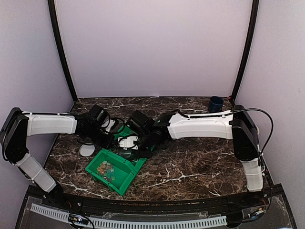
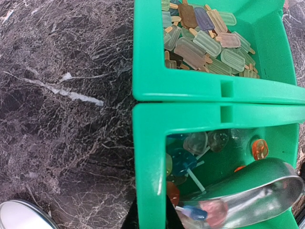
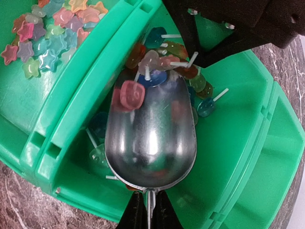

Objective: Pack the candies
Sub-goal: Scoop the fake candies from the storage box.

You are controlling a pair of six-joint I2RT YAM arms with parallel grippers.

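A shiny metal scoop (image 3: pixel 152 138) is clamped by its handle in the right end effector (image 3: pixel 148 212), bowl laid among the small coloured candies (image 3: pixel 164 52) in the green plastic bin's (image 3: pixel 228 157) middle compartment. The left end effector (image 3: pixel 200 59) is pinched shut at the bin's wall.

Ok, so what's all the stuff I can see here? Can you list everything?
table: one, dark marble, under everything
bin: one, green, in sections, middle of table
candies: many, mixed colours, inside the bin
scoop: one, silver, in the lollipop section
lid: one, white, on table left of bin
cup: one, dark blue, back right of table
left gripper: one, black, shut, by the bin
right gripper: one, black, shut on the scoop's handle
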